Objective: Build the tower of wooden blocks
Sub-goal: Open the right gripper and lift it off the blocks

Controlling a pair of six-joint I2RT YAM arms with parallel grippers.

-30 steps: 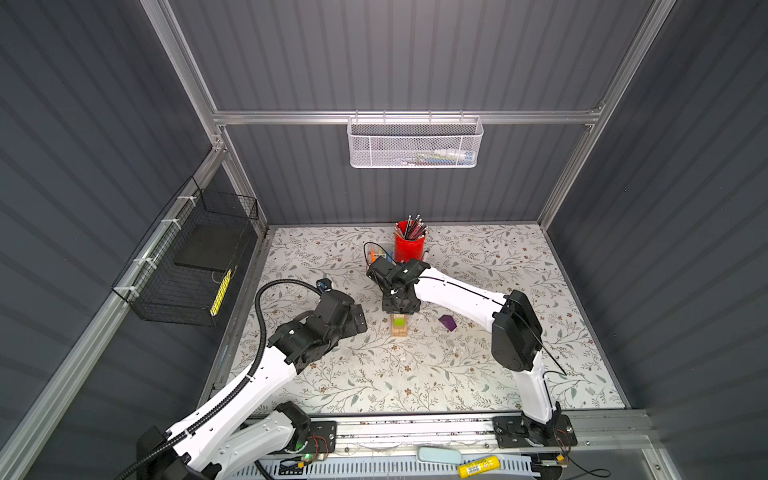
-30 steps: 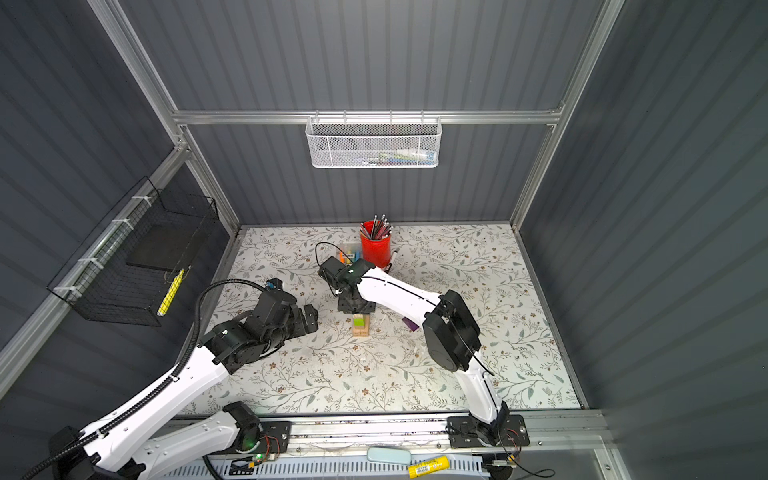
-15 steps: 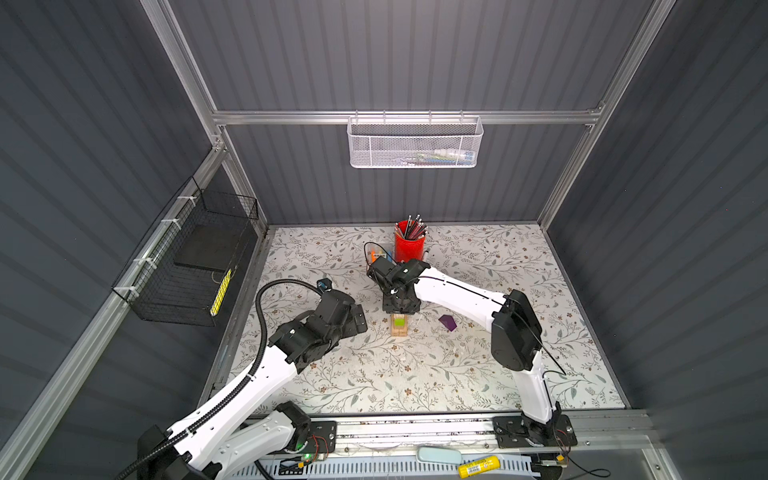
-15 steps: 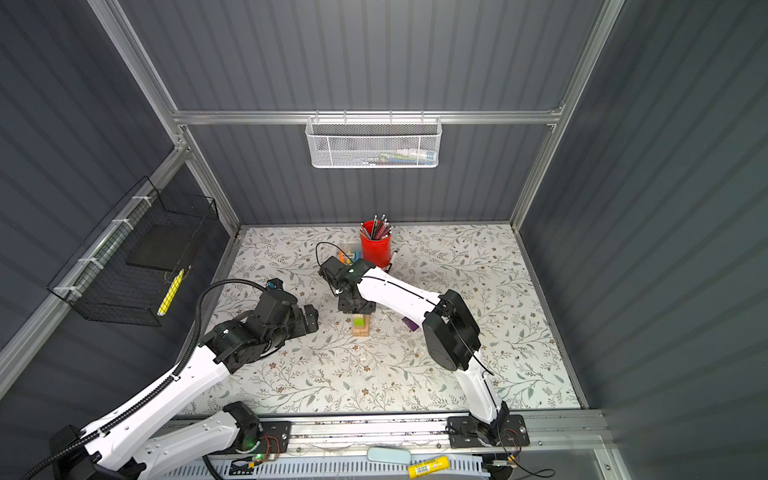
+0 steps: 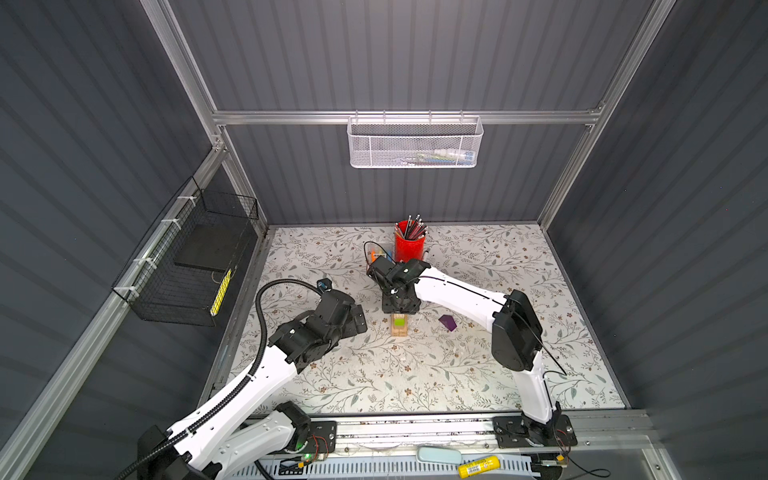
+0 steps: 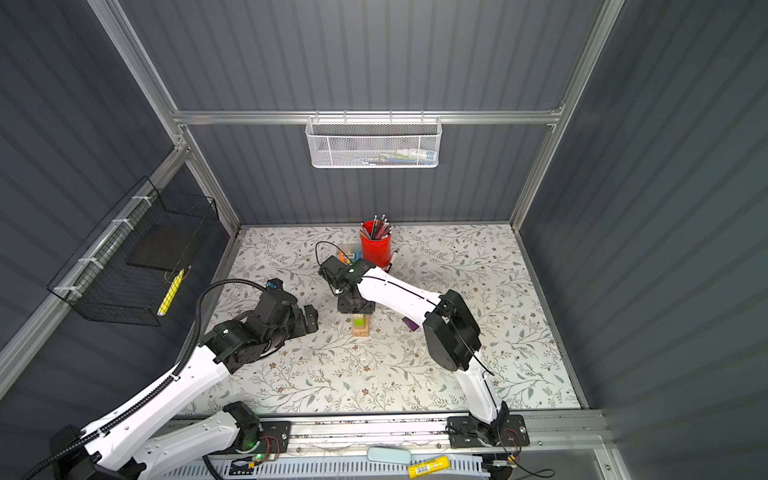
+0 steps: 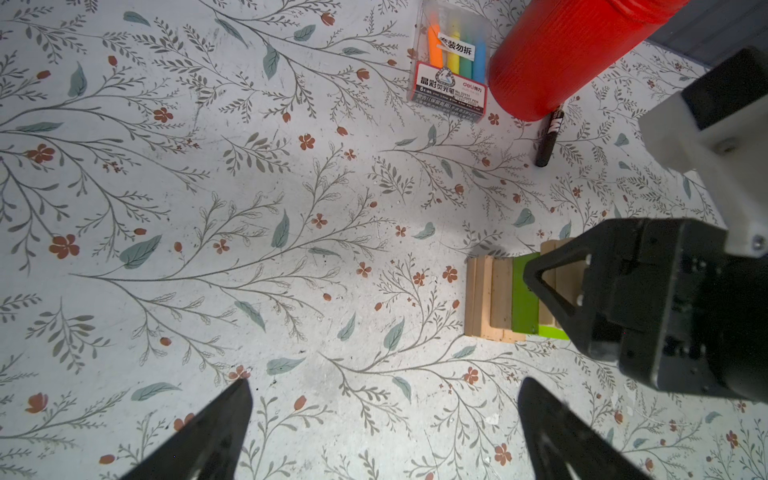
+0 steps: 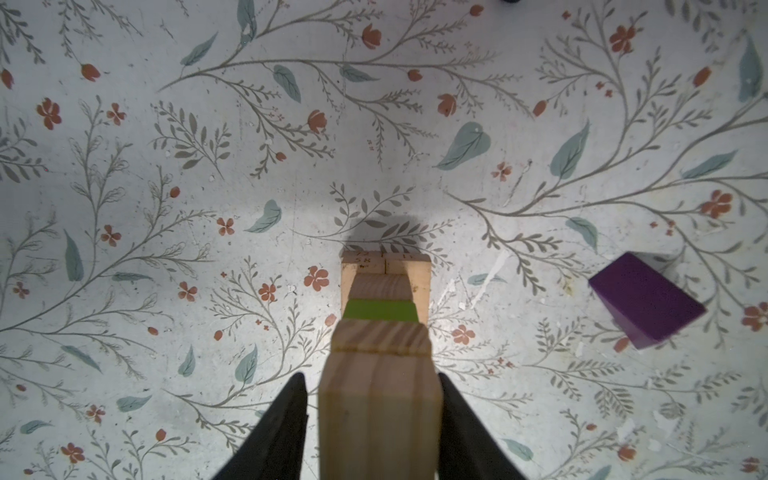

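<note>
The tower stands mid-table, a short column of pale wood blocks with a lime-green brick partway up. Its top pale block lies between the fingers of my right gripper, which is open, with a thin gap at the sides. A purple block lies loose on the table right of the tower. My left gripper hovers wide open and empty to the tower's left.
A red pencil cup stands behind the tower, with a clear box of coloured markers and a black pen beside it. A white mesh basket and a black wire basket hang on the walls.
My right gripper's jaws have spread apart off the top block, which stays on the tower. Neither arm has moved visibly.
</note>
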